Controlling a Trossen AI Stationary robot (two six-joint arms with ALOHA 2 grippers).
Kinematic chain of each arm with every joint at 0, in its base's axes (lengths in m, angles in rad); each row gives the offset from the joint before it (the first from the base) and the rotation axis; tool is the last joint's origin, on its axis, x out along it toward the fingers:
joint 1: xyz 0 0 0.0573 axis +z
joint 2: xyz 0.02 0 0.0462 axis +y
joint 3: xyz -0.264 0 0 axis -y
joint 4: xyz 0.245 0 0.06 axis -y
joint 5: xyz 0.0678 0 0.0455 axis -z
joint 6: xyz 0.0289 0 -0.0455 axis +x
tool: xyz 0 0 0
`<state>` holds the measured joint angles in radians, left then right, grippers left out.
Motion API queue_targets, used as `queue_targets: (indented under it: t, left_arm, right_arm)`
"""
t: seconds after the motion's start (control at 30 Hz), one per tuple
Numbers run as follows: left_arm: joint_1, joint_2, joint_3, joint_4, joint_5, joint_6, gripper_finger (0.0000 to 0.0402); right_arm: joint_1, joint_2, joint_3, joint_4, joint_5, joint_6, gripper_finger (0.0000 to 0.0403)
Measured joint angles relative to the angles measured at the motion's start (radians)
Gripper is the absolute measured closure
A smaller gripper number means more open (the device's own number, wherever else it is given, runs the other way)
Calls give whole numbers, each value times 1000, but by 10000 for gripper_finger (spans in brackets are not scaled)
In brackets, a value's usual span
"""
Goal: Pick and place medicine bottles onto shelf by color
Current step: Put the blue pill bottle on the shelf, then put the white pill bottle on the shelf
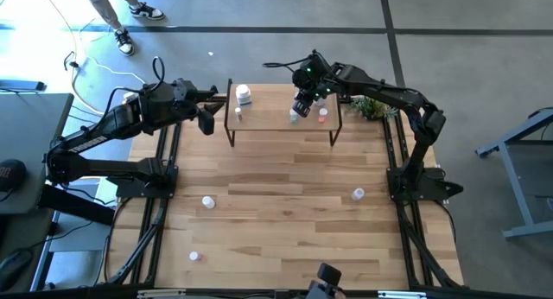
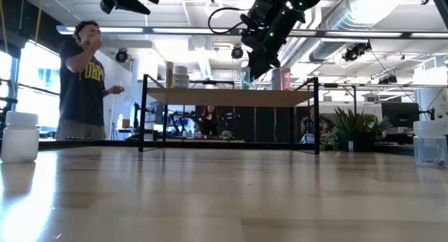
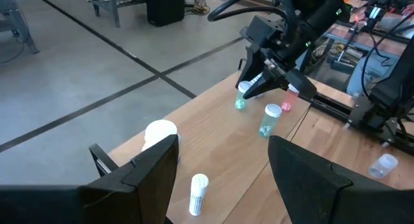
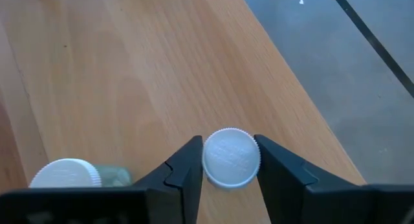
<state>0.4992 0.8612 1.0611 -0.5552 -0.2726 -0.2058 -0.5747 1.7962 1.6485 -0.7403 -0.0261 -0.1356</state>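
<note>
Table (image 1: 285, 204) carries the shelf (image 1: 276, 117) at its far edge. Right end effector (image 4: 231, 160) over the shelf's right part, pinching a white-capped bottle (image 4: 231, 158), probably teal, beside another teal bottle (image 3: 268, 119) for color grouping. Left end effector (image 3: 223, 169) spread, hovering left of the shelf, idle.

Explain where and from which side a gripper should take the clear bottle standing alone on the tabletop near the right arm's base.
Probably by its cap or upper body, coming straight down. The clear bottle stands upright on the tabletop with open wood all round, so fingers can close on opposite sides of its round body. The right gripper holds another bottle that way.
</note>
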Motion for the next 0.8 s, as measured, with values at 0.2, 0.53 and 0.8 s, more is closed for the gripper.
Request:
queue_targets:
  t: [0.2, 0.53, 0.8]
  left_arm:
    - [0, 0, 0, 0, 0, 0, 173]
    - [0, 0, 0, -8, 0, 35, 173]
    - [0, 0, 0, -45, 32, -6, 172]
  right_arm:
    - [0, 0, 0, 3, 0, 0, 257]
    - [0, -23, 0, 5, 0, 25, 245]
    - [0, -75, 0, 4, 53, 75, 245]
